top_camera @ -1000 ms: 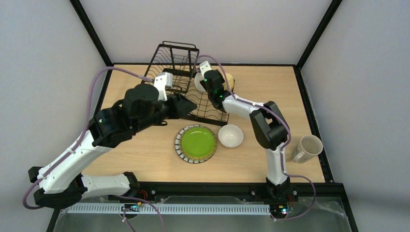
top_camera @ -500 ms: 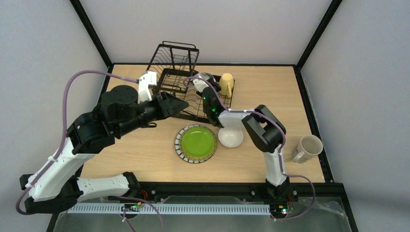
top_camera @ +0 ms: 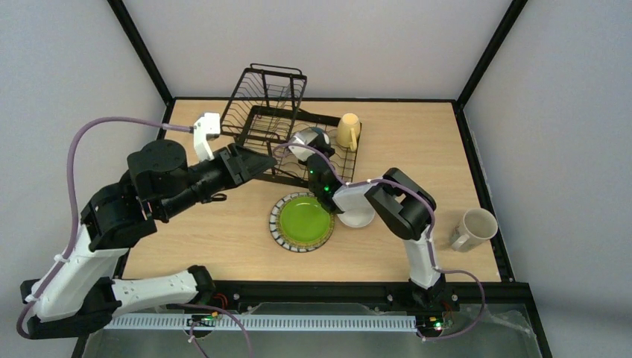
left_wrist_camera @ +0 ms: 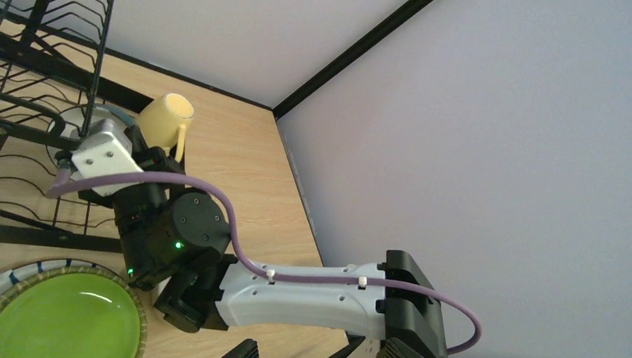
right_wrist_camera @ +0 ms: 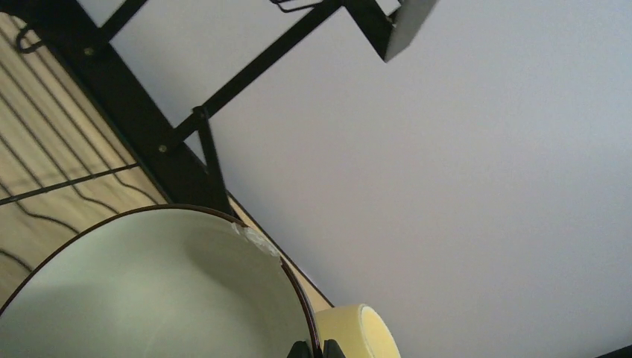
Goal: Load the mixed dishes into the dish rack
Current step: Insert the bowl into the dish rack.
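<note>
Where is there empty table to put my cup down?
The table is bare at the far right, between the yellow mug and the cream mug, and near left, between the left arm and the plate. The middle is crowded: plate, white bowl, rack with the blue bowl, right arm.

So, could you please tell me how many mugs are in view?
2. A yellow ceramic mug is at the far right corner of the black wire dish rack; a cream ceramic mug stands on the wooden table near its right edge. None seems hidden.
</note>
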`<state>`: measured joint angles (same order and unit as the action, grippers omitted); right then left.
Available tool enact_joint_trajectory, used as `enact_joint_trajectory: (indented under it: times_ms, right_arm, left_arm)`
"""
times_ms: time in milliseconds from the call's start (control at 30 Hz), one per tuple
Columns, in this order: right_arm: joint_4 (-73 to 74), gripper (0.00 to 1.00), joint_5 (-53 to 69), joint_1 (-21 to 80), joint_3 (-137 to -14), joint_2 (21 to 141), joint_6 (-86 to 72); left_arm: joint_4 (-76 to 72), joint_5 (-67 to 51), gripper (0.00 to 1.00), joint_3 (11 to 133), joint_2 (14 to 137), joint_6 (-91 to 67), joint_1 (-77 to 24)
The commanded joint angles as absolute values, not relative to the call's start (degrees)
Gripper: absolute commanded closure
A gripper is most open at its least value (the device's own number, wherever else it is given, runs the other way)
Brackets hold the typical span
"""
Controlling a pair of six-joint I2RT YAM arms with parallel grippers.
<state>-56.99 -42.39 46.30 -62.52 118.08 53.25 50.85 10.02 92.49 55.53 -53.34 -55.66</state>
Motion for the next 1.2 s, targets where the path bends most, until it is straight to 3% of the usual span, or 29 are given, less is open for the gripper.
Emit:
enact_joint_trajectory:
  times_ms: [0, 1167]
  right_arm:
    - [-71.37, 1.00, -42.37, 48.68, -60.38, 114.89, 57.66]
    - [-76.44, 1.00, -41.09, 60.26, -62.46, 133.78, 71.19]
  left_arm:
    - [50.41, 10.90, 0.02, 90.56, 54.38, -53.98, -55.83]
    - [44.72, 12.25, 0.01, 79.19, 46.07, -52.12, -55.86]
